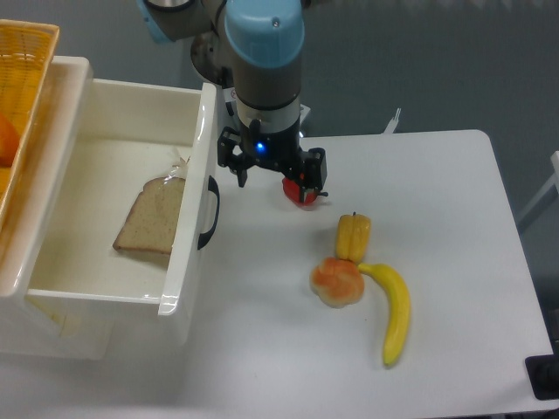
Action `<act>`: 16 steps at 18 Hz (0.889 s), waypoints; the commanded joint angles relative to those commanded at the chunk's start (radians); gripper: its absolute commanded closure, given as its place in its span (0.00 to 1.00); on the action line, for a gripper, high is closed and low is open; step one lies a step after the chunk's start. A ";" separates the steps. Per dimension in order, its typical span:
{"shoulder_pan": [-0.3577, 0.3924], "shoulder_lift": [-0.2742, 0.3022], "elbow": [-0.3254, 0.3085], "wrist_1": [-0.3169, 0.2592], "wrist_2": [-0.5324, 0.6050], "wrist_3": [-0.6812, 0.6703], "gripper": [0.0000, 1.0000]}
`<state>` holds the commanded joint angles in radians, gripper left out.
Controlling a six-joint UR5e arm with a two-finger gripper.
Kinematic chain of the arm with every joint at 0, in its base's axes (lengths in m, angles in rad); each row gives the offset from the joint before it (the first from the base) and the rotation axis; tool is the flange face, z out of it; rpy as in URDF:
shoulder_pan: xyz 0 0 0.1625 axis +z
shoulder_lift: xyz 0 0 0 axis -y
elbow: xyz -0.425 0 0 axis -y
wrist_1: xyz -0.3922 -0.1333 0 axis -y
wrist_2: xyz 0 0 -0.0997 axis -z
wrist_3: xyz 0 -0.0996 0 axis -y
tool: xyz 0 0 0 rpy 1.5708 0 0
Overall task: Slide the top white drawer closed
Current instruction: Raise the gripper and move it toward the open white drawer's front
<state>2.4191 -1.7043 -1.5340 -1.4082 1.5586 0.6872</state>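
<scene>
None of the closing is done yet, judging by the layout: the top white drawer [131, 288] stands pulled well out of the cabinet [39, 218] at frame left, interior exposed.

Near edge first: the tabletop [279, 375] is bare along the front, w/ the drawer's near corner overhanging it. A banana [393, 310] lies right of centre, its top end just beside a round orange-white fruit or bun [337, 281]; a yellow bell pepper [353, 236] sits touching or almost touching that, slightly farther back. All three are well apart from the drawer front, so approx. nothing blocks the push path.

Mid-depth: a bread slice [150, 216] lies flat inside the drawer, against the front wall. The black arched handle [209, 213] sticks out of the front panel toward the arm.

Farther back: the gripper [272, 179] hangs just beside the front panel, right of the handle, not visibly touching. A red item [301, 194] shows at the jaws' right side; the jaws are not clamped on it, merely above it. Far left, a yellow woven basket [22, 96] sits on the cabinet top.

Remaining: contact the front panel, push left until flush. Room to the left looks open; the handle and the panel's top rim are the edges to mind.
</scene>
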 joint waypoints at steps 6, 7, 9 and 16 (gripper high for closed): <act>0.003 -0.017 -0.011 0.000 0.000 -0.009 0.00; 0.005 -0.028 -0.018 -0.002 0.003 -0.009 0.00; 0.009 -0.037 -0.035 -0.002 0.005 -0.009 0.00; 0.011 -0.071 -0.048 -0.006 0.081 -0.012 0.00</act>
<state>2.4298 -1.7748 -1.5815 -1.4143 1.6397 0.6750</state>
